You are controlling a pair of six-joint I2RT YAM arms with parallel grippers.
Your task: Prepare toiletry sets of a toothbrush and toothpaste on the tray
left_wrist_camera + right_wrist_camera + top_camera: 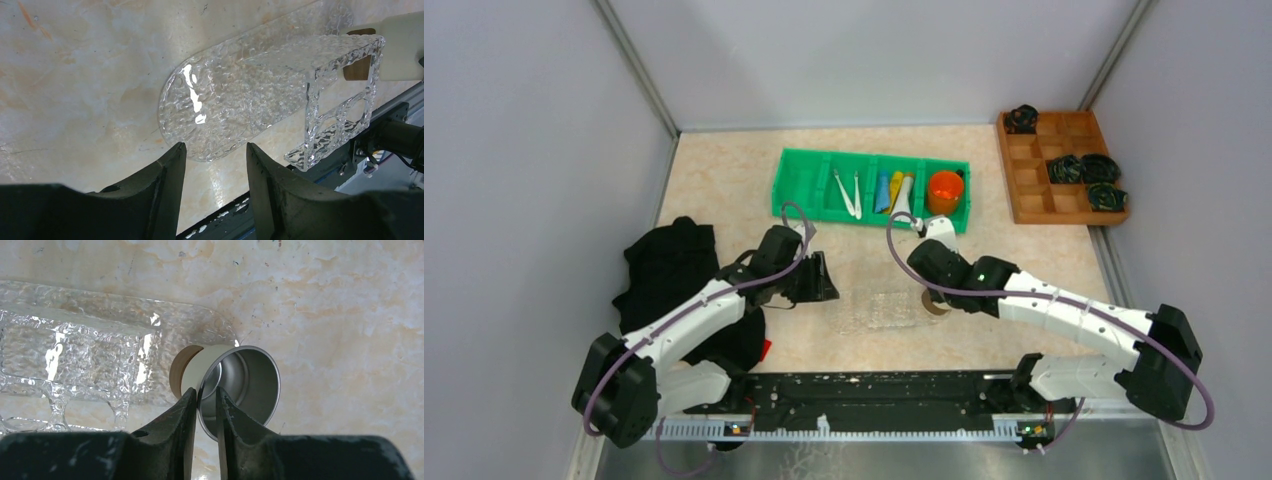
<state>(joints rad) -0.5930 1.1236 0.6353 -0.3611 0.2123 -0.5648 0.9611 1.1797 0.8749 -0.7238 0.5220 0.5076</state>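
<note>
Zero sets sit on the clear plastic tray (874, 310) yet; the left gripper (215, 150) hangs open and empty, while the right gripper (205, 392) straddles the rim of a shiny metal cup (250, 375), grip unclear.

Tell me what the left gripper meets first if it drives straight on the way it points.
Most likely the tray, whose rounded end lies directly ahead of the left gripper; height is unclear, so it might pass just over it.
</note>
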